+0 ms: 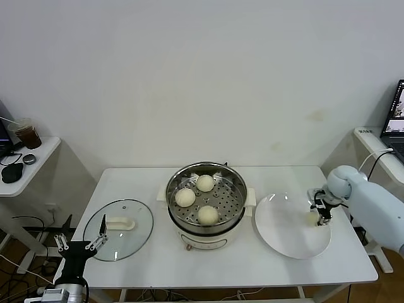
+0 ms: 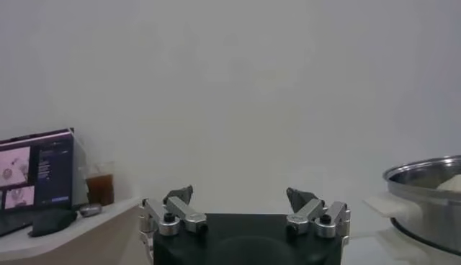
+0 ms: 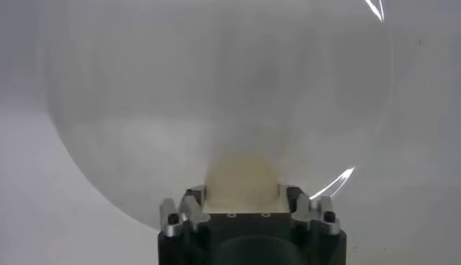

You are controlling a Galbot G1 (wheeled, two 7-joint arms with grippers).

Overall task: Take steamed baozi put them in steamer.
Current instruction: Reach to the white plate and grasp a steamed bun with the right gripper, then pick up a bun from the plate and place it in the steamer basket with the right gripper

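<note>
Grasping of the fourth baozi [image 1: 313, 218] on the plate [image 1: 284, 233], right of the steamer [image 1: 206, 201]: right gripper [image 1: 323, 216] closing on it. Three are held inside. Left gripper [image 1: 79, 240] parked, spread. Next required: lift, carry left.

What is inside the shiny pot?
Inside the steamer three steamed baozi sit apart on a tray full of holes. What lies under that tray is hidden. The fourth bun is on the white plate, between the right gripper's fingers.
</note>
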